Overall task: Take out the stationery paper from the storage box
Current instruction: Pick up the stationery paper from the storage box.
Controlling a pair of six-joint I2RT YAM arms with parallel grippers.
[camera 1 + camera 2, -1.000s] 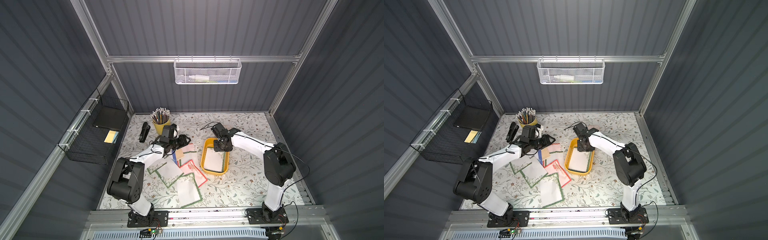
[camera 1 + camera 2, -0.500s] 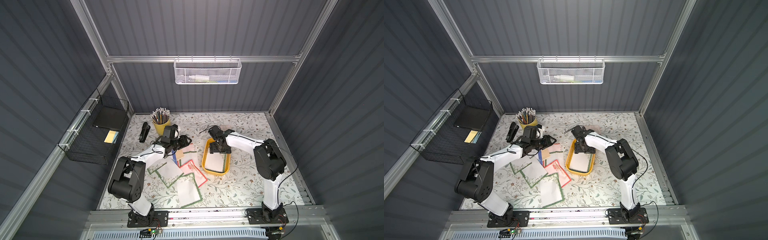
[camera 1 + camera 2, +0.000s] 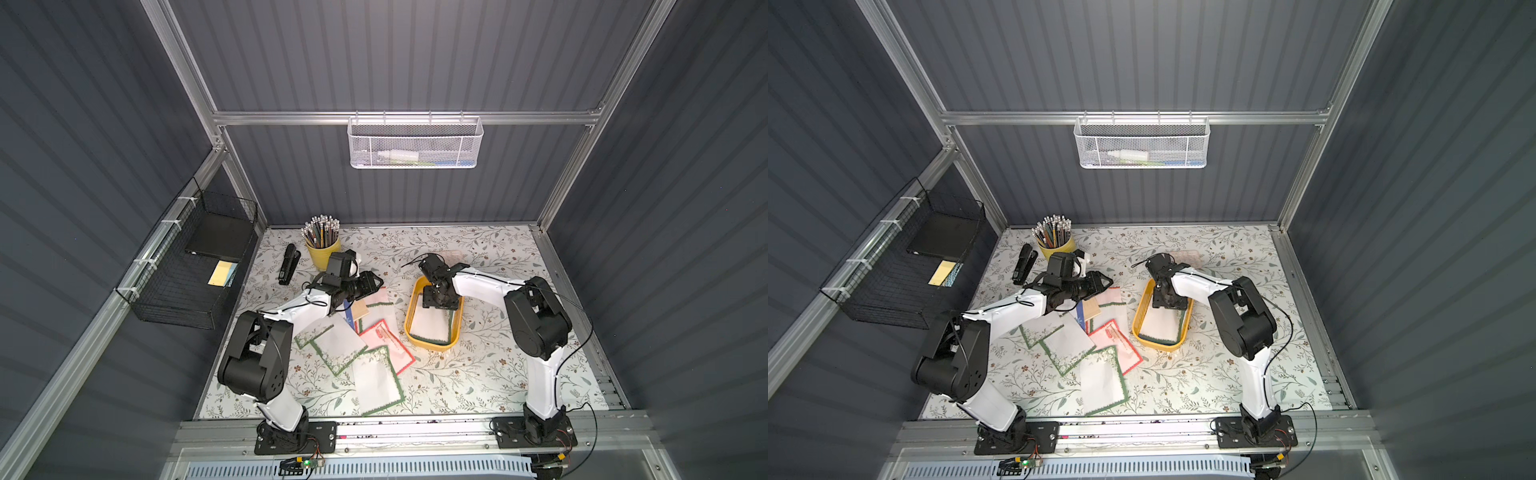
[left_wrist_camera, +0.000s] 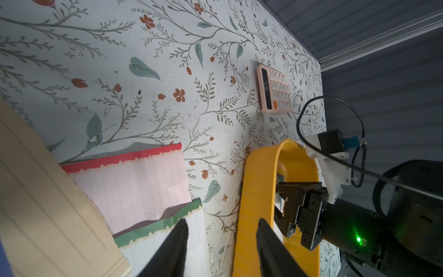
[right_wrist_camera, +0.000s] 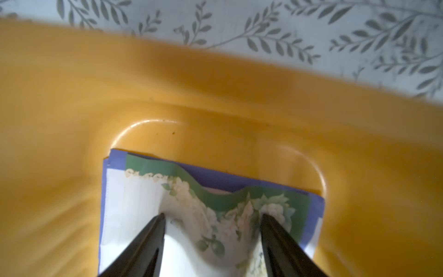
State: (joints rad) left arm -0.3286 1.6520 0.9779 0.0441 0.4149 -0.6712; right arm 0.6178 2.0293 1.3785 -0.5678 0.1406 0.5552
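Observation:
The storage box (image 3: 432,343) (image 3: 1158,341) is a shallow yellow tray right of centre on the table. In it lies stationery paper (image 5: 215,196): a green-floral sheet on a blue-bordered one. My right gripper (image 3: 436,301) (image 5: 212,215) reaches down into the box's far end. Its fingers stand apart and press on the green sheet, which humps up between them. My left gripper (image 3: 376,282) (image 4: 221,221) hovers open and holds nothing, left of the box (image 4: 259,182), over loose sheets. Several sheets lie on the table: red-bordered (image 3: 386,340), green-bordered (image 3: 336,345) and tan (image 4: 36,191).
A yellow pencil cup (image 3: 322,253) and a black stapler (image 3: 289,264) stand at the back left. A pink calculator (image 4: 274,88) lies behind the box. A black wire basket (image 3: 195,266) hangs on the left wall, a white mesh basket (image 3: 413,141) on the back wall.
My right gripper has come down onto the paper at the box's far end; its jaws spread wide, then narrowed, and the green sheet now buckles between them. The left arm has hardly moved.

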